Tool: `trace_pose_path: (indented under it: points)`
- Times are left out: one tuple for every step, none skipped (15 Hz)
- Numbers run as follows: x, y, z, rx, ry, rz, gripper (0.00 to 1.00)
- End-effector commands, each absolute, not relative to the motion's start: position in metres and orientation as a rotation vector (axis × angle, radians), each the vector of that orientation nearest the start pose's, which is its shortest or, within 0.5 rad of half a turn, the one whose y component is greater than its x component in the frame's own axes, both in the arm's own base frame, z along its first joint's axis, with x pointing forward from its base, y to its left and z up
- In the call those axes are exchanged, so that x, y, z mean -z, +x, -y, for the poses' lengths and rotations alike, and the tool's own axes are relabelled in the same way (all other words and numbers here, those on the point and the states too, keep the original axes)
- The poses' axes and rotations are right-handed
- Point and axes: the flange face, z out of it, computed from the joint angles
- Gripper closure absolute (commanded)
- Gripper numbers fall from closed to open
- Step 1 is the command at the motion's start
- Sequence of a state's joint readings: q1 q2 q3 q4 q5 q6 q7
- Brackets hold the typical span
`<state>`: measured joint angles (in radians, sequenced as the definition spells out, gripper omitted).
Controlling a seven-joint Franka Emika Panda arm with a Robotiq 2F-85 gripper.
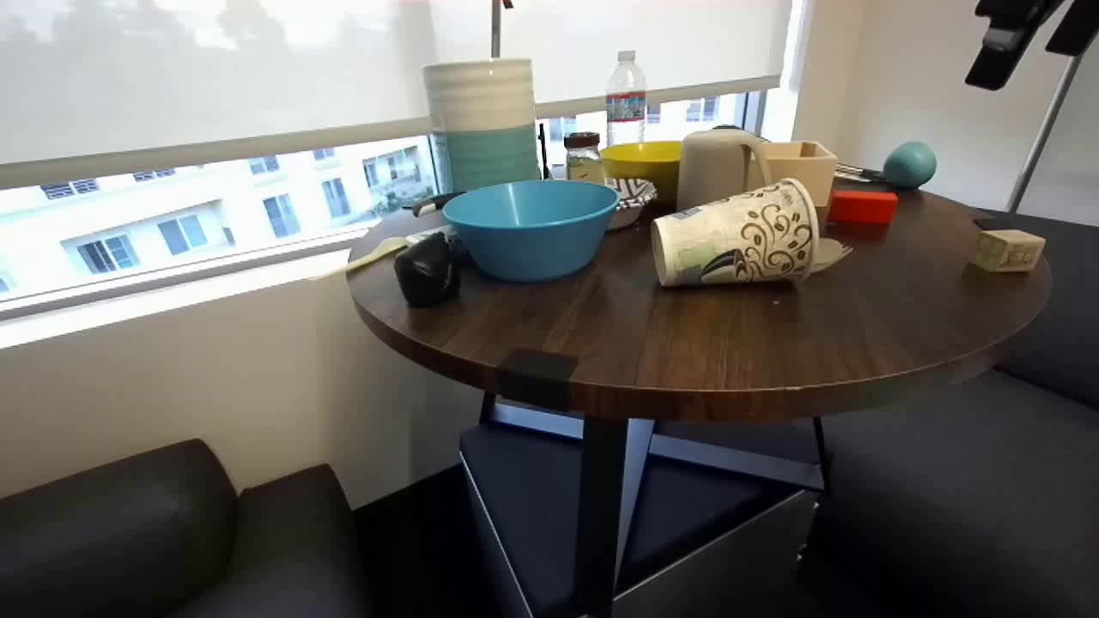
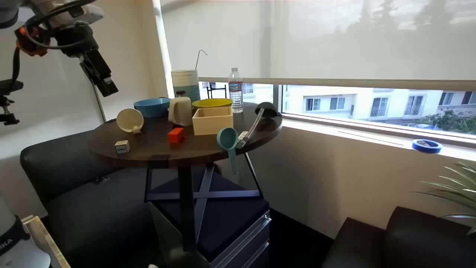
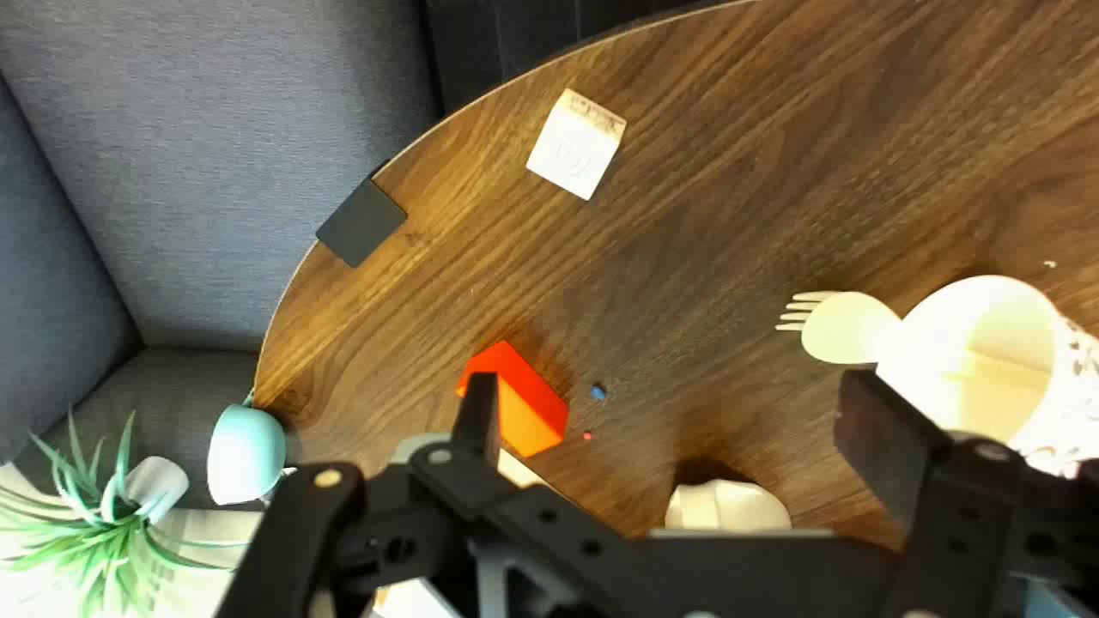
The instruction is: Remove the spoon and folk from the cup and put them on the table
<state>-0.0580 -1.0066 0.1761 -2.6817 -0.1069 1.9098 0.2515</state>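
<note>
The cream patterned paper cup [image 1: 738,236] lies on its side on the round brown table [image 1: 687,335]. It also shows in an exterior view [image 2: 129,119] and in the wrist view [image 3: 1077,378], mouth facing the image's left. A pale spoon [image 3: 846,328] and fork [image 3: 797,311] stick out of its mouth, the spoon head overlapping the fork; their handles run inside the cup. The fork tines also show in an exterior view [image 1: 845,251]. My gripper [image 3: 672,384] is open and empty, raised above the table. It also shows in an exterior view [image 2: 108,88], apart from the cup.
A red block [image 3: 524,403], a small pale block [image 3: 577,144] and a cream mug [image 3: 730,506] stand near the cup. A blue bowl [image 1: 532,232], yellow bowl [image 2: 212,103], wooden box [image 2: 212,123], bottle [image 2: 235,91] and teal scoop [image 2: 227,139] are also on the table.
</note>
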Motion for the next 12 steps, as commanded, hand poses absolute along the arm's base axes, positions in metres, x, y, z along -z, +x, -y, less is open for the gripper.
trace_pose_path:
  points:
    - [-0.528, 0.279, -0.032, 0.434, -3.318, -0.288, 0.00]
    - [-0.528, 0.279, -0.032, 0.434, -3.318, -0.288, 0.00]
    - [-0.528, 0.279, -0.032, 0.434, -3.318, -0.288, 0.00]
    - [-0.528, 0.279, -0.032, 0.434, -3.318, -0.288, 0.00]
    - [-0.528, 0.279, -0.032, 0.434, -3.318, -0.288, 0.00]
    - [-0.528, 0.279, -0.032, 0.434, -3.318, -0.288, 0.00]
    - [-0.529, 0.279, -0.036, 0.445, -3.331, -0.202, 0.00]
    - [-0.525, 0.279, -0.046, 0.433, -3.313, -0.019, 0.00]
    - [-0.522, 0.279, -0.051, 0.421, -3.309, 0.057, 0.00]
    - [-0.517, 0.281, -0.059, 0.416, -3.297, 0.147, 0.00]
    - [-0.514, 0.281, -0.068, 0.421, -3.282, 0.233, 0.00]
    - [-0.509, 0.283, -0.075, 0.412, -3.272, 0.324, 0.00]
